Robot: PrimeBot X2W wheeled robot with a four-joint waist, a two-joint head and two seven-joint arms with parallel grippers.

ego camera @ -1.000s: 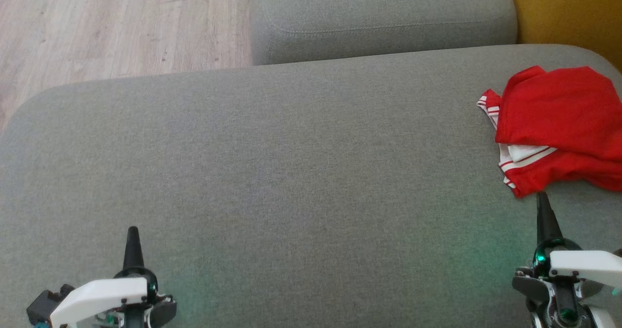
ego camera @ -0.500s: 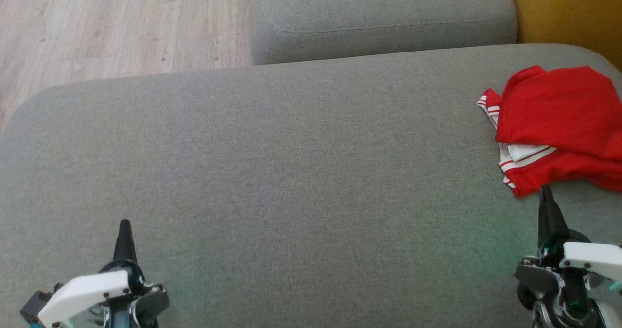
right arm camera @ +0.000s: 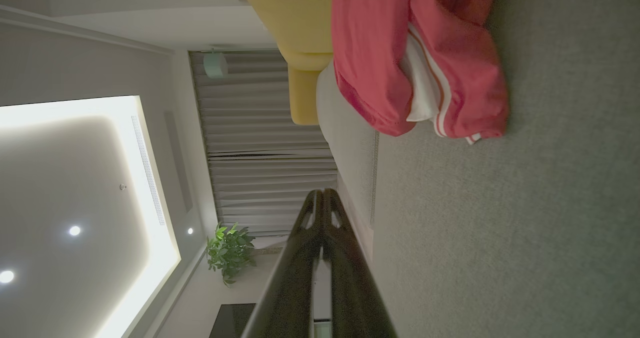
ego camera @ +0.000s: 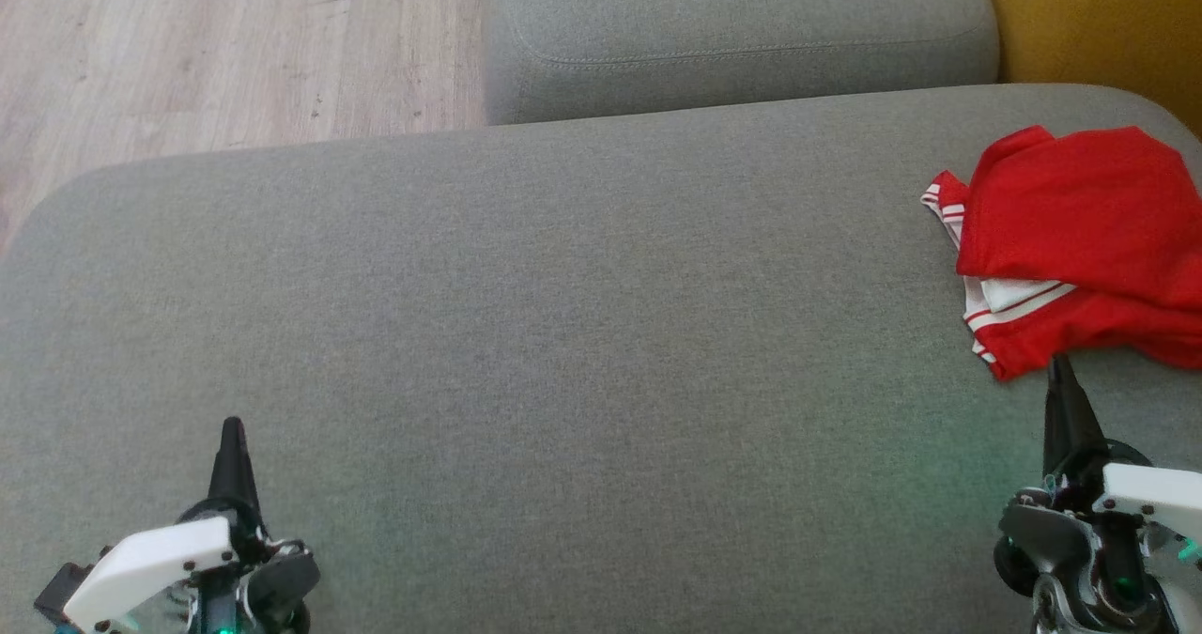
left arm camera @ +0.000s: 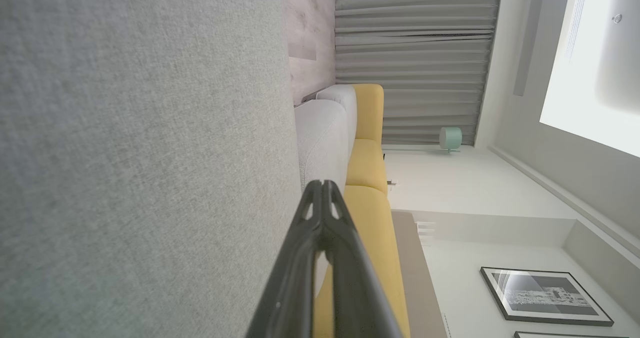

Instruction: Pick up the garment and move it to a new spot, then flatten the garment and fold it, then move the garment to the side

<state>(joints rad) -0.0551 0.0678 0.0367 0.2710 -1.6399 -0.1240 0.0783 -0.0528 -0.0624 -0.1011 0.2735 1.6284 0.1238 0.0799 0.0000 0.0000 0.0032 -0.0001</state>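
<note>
At the frame's right edge, the folded red garment (ego camera: 1080, 211) lies on the grey sofa cushion (ego camera: 563, 333), just above the clenched, empty right end effector (ego camera: 1062, 376), tip near its lower hem; left end effector (ego camera: 231, 432), also clenched, sits well apart, lower left.

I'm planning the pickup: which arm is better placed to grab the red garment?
Right. The right end effector, shut, points at the near hem of the red garment, close by. The left end effector, also shut, sits far across the grey cushion.

Grey seat cushion (ego camera: 563, 333), wooden floor (ego camera: 188, 52), yellow upholstery (ego camera: 1099, 23) beyond.
</note>
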